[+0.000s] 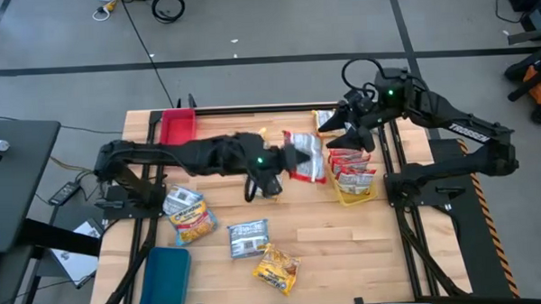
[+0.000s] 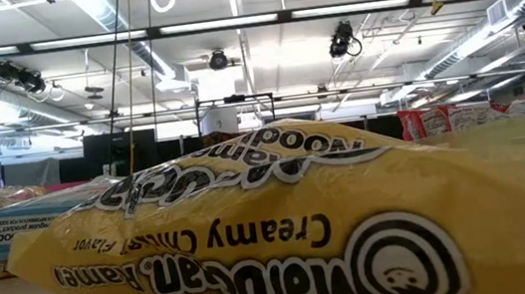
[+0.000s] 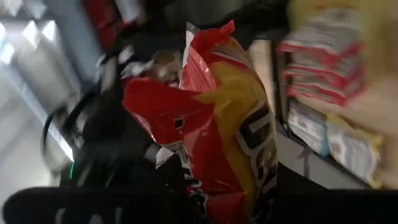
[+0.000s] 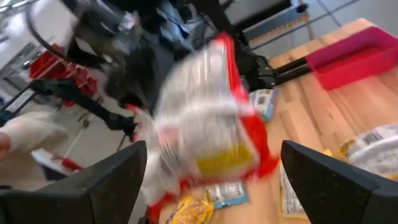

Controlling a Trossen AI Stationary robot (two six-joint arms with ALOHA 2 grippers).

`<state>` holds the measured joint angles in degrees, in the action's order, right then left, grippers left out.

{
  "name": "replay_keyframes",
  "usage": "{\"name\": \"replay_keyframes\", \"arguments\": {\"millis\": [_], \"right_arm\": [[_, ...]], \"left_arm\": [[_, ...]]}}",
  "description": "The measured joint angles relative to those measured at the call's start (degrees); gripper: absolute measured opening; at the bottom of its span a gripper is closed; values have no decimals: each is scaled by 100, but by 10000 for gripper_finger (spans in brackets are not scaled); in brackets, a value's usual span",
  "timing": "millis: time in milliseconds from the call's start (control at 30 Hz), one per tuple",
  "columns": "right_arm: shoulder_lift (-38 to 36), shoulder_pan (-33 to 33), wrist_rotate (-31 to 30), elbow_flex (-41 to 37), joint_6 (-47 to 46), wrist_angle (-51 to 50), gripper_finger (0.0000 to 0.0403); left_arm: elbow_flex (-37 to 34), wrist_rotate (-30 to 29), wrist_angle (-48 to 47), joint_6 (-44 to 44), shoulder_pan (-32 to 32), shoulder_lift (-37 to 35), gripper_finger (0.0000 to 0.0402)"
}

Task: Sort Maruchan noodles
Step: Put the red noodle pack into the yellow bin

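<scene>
From above I see a blue tray (image 1: 165, 277) at the near-left corner of the worktop (image 1: 346, 240) and a red tray (image 1: 177, 126) at the far-left edge. Between them, loose packets lie flat: a yellow-edged one (image 1: 190, 217), a blue-edged one (image 1: 248, 238) and another yellow one (image 1: 275, 267) nearest the front. My left gripper (image 1: 291, 157) reaches across the middle and its fingers pinch a red-edged packet (image 1: 307, 156), which hangs above the board; in the left wrist view that red and yellow wrapper (image 3: 211, 124) fills the frame. Just right of it a stack of red packets (image 1: 352, 165) lies in a yellow tray (image 1: 353, 198), with one more packet (image 1: 324, 119) at the far side. My right gripper (image 1: 349, 124) hovers over that stack, fingers (image 4: 339, 180) spread wide with nothing between them, the held packet (image 4: 205, 124) facing them. The low camera is blocked by a yellow packet (image 2: 283, 235).
</scene>
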<state>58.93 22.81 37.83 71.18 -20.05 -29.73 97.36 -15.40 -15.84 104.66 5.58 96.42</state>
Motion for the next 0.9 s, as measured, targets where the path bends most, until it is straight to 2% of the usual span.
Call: {"name": "replay_keyframes", "arguments": {"millis": [133,233,333,467,733,900], "right_arm": [[127,304,632,0,42,206,374],[340,417,1062,0,31,260,373],[663,377,1589,0,36,264,373],[1102,112,2256,0,57,255,370],[1617,-237,2360,0,174,214,334],[1693,-383,2325,-2,216,178,287]], "left_arm": [[2,75,-33,445,93,214,98],[2,338,-42,714,119,411,98],[2,561,1,996,147,590,98],[2,573,169,1049,175,819,98],[2,542,243,921,297,870,98],[2,500,227,701,304,870,98]]}}
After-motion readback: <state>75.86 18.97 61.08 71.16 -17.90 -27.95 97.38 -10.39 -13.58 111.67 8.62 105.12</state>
